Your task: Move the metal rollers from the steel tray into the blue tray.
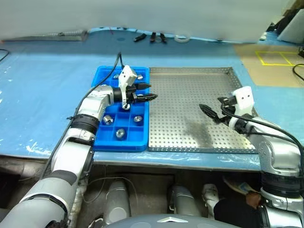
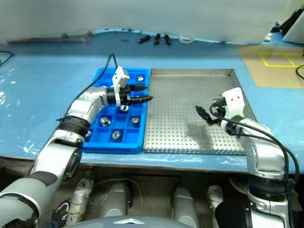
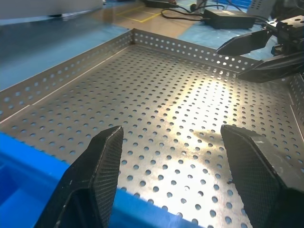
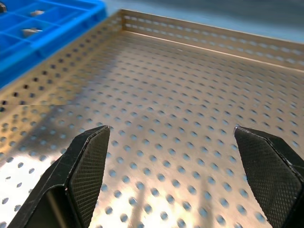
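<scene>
Blue plastic sheeting covers the tabletop (image 1: 42,95) from edge to edge, wrinkled and glossy near the front lip. On it sit the blue tray (image 1: 102,142) and, pushed up against its right side, the steel tray (image 1: 190,95), whose perforated floor looks bare and carries a dull smudge toward the front. Metal rollers (image 1: 108,119) lie in separate compartments of the blue tray; I can count a handful, one per cell, with one more near the far corner.

My left fingers (image 1: 146,92) hang over the right edge of the blue tray, pointing across toward the steel tray. They stand apart with nothing between them; in the left wrist view the two black pads (image 3: 95,171) frame bare perforated metal beyond the blue rim. My right fingers (image 1: 214,112) are above the right part of the steel tray, spread wide and empty, pointing toward the tray's middle; the right wrist view shows only dotted floor between them, with the blue tray in a far corner.

Along the far edge of the tabletop lie a few small dark tools (image 1: 151,37) and a pale ring (image 1: 181,38), in front of a plain grey wall. To the far right, a brown sheet on the tabletop carries yellow tape squares (image 1: 278,58), with dark cables near them.
</scene>
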Available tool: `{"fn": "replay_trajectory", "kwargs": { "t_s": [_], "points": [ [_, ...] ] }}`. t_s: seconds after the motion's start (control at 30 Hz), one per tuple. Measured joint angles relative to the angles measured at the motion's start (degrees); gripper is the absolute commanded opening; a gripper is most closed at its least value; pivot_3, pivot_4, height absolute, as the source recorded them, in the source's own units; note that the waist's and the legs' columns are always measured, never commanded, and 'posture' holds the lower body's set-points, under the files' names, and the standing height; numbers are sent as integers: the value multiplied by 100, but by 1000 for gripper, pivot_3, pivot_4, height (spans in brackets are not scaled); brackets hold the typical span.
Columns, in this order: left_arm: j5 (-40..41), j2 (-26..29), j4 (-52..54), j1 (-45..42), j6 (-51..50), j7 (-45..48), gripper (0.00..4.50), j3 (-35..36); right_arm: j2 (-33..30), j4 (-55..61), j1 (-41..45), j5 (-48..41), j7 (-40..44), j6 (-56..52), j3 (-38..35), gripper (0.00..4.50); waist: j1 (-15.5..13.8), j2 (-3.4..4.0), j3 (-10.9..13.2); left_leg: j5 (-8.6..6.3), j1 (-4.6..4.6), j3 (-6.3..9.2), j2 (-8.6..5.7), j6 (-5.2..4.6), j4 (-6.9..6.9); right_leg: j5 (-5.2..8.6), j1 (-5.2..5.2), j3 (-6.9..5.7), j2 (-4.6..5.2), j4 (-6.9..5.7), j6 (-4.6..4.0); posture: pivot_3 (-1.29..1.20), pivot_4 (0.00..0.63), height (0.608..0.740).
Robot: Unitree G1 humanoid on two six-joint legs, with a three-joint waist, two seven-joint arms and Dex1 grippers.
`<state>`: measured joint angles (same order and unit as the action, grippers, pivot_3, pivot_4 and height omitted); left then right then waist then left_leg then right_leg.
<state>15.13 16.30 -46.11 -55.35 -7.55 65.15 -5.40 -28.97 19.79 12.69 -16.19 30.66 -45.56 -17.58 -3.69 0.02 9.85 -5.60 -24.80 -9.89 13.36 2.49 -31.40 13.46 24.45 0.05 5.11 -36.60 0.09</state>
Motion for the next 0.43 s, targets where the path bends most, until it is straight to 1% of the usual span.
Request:
{"fn": "replay_trajectory", "kwargs": {
  "t_s": [0.13,0.27,0.43],
  "points": [
    [-163,-131,-537,-58,204,66,3449,3,130,94,-199,-44,-310,12,-152,4407,114,0,0,-16,31,-10,-3,-25,-1,3,-26,5,2,8,-5,-302,150,740],
    [-229,-89,-445,-18,261,353,3449,3,287,98,-168,-83,-497,32,-15,4407,129,0,0,-21,46,-13,-2,-34,0,3,-37,7,4,8,-8,-275,150,740],
    [-256,86,-228,34,262,330,3449,91,291,-42,70,-100,-521,182,223,4407,109,0,0,-23,52,-13,-2,-38,0,4,-46,6,5,11,-9,-230,150,740]
  ]
}}
